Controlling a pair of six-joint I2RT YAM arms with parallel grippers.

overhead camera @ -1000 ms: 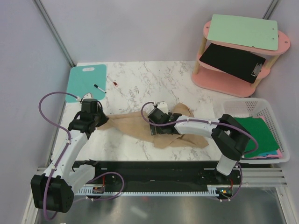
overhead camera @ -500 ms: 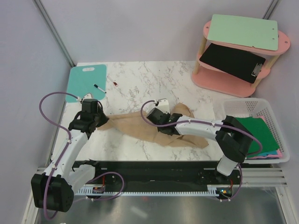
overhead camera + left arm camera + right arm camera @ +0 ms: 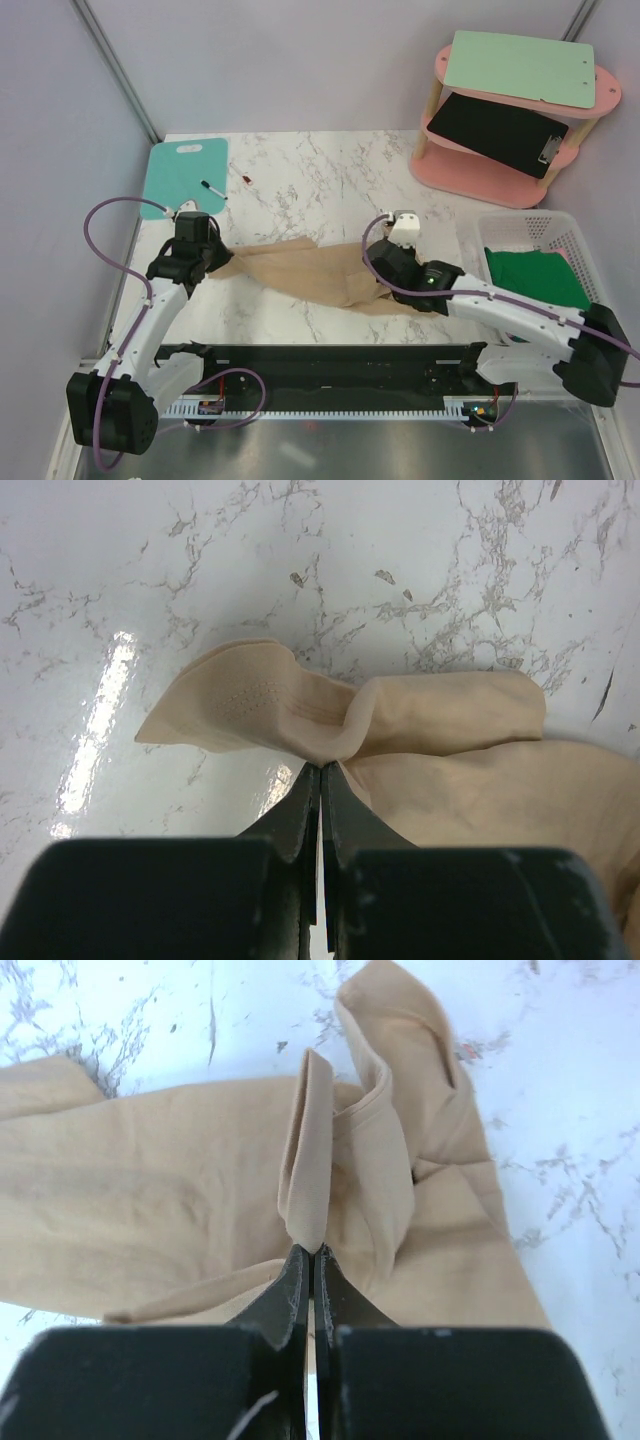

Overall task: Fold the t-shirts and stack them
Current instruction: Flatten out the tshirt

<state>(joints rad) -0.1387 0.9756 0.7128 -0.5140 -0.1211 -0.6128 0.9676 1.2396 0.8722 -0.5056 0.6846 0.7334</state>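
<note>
The tan t-shirt (image 3: 300, 270) lies rumpled across the middle of the marble bench (image 3: 330, 170). The left hand (image 3: 321, 770) is clamped on its stitched edge at 9 o'clock. The right hand (image 3: 312, 1250) pinches a raised fold at 3 o'clock. Further toward 3 o'clock, a white basket (image 3: 560, 222) holds a green t-shirt (image 3: 530, 275), its near edge hidden by the right arm.

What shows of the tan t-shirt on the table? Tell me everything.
The tan t-shirt is soft, thin, plain beige cloth, lying crumpled and stretched sideways on the marble table. The left gripper is shut on a hemmed edge at its left end; the right gripper is shut on a raised fold near its right end.
</note>
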